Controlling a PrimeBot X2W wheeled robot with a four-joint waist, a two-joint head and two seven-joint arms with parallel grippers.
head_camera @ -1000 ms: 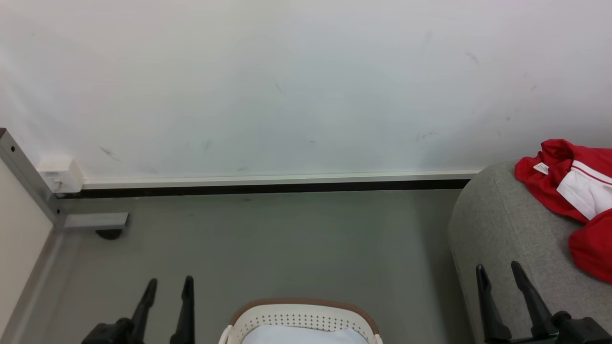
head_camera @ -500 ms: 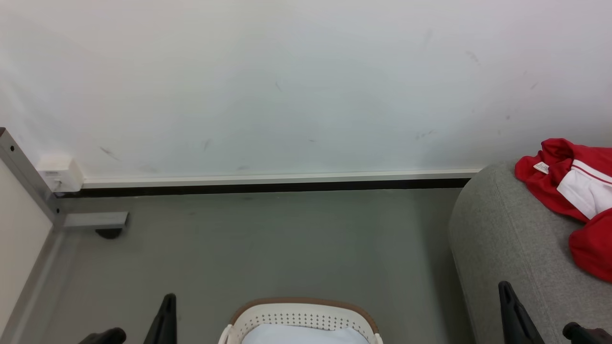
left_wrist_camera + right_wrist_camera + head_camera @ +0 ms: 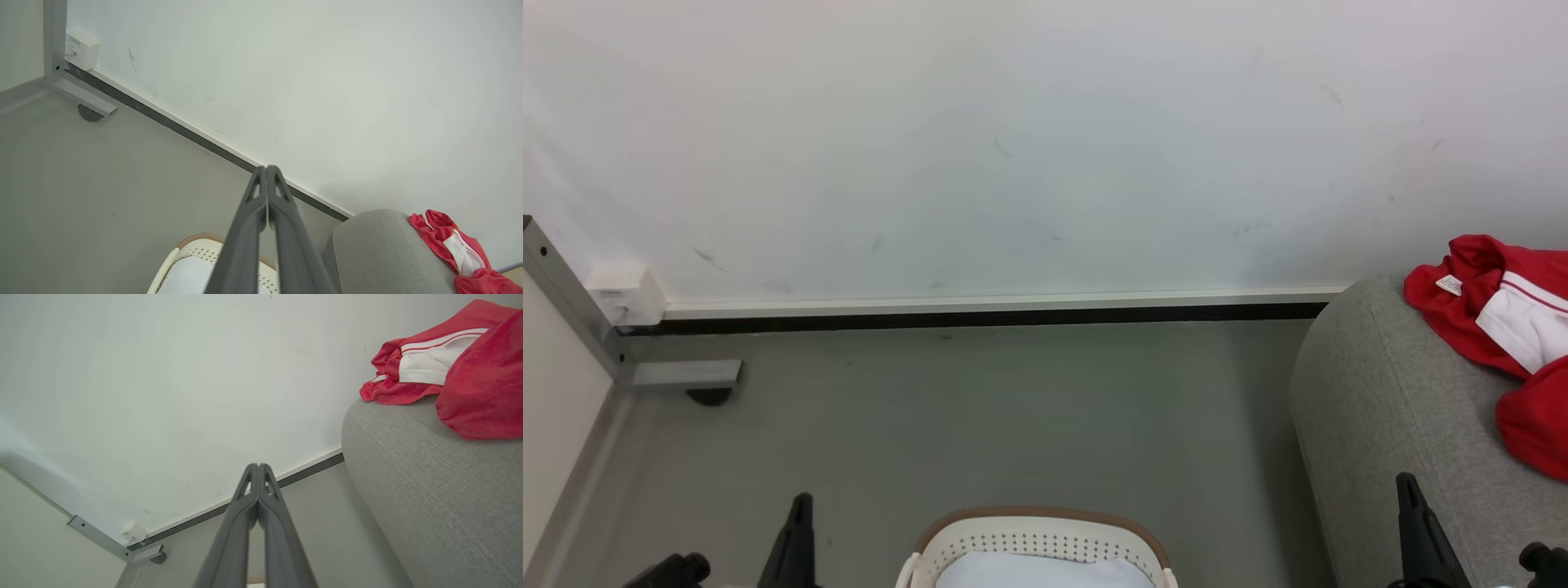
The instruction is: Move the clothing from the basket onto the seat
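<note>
Pinched shut and empty, the right gripper (image 3: 258,467) is sitting with the clothing (image 3: 478,384) lying upper-right of it on the seat (image 3: 429,490); the left gripper (image 3: 266,169) is likewise closed.

Red clothing (image 3: 1515,343) crumpled on grey seat (image 3: 1388,408); cream basket (image 3: 1037,543) beside.

The cream perforated plastic laundry basket (image 3: 1036,541) stands on the grey floor (image 3: 1013,408) straight before me, between my left claw (image 3: 799,523) and right claw (image 3: 1413,506), a pale white sheet (image 3: 1037,573) in it. To its right, near the white wall (image 3: 1013,147) behind, stands the large grey woven-fabric seat (image 3: 1405,408), the red soft garments (image 3: 1462,318) on it.
</note>
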